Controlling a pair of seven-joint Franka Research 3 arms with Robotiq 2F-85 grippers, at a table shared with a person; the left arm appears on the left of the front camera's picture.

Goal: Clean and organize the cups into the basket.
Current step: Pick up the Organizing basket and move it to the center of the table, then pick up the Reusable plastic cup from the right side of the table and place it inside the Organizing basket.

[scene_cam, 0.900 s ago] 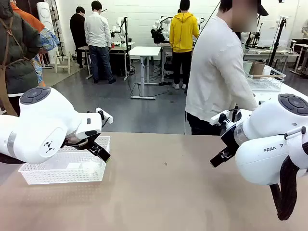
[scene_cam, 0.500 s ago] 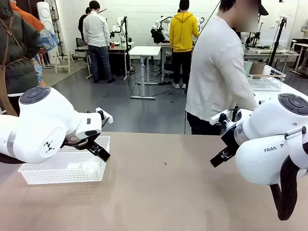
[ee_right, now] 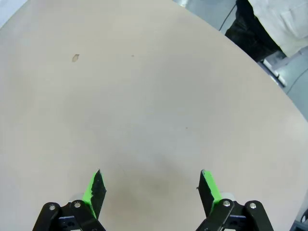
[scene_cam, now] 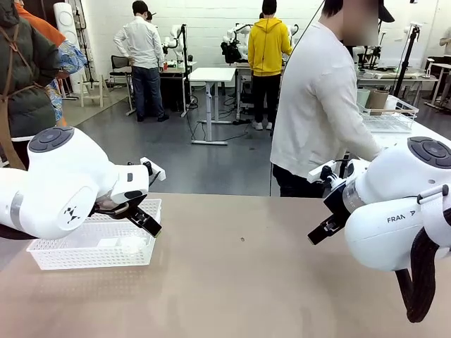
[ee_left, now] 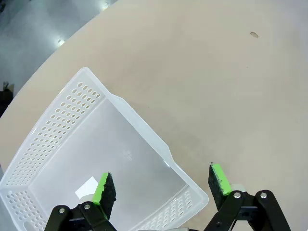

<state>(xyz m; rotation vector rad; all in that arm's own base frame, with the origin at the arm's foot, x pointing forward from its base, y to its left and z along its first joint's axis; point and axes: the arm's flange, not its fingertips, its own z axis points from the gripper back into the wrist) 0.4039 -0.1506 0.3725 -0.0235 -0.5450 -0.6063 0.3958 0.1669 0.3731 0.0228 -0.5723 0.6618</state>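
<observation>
Left gripper (ee_left: 161,183), seen from its own wrist camera, has the jaws spread wide and holds nothing. One green pad (ee_left: 105,186) hangs over the inside of the white basket (ee_left: 57,125) and the other over the bare table (ee_left: 216,72), so the gripper sits just above the right end of the basket. The basket is empty except for a small white label (ee_left: 86,185) on its floor. I judge the arm is placed here on purpose: from this spot a cup can be lowered into the basket with a short move.

Right gripper (ee_right: 151,185), from its wrist camera, is also fully open and empty. Below it is plain tabletop with one small speck (ee_right: 75,58), and at the far edge I see the dark trousers of the person (ee_right: 250,24).

From the front camera, the basket stands at the left side of the table, partly behind the left arm. The right arm hovers at the right side, well apart from it. The person stands at the far right, turned to another table. There the cups (scene_cam: 378,101), one tan and one pale green as far as I can tell, stand in a wire basket (scene_cam: 394,120). They are far from both grippers and, I think, out of reach. So I would wait with open jaws until the person brings a cup onto our table.
</observation>
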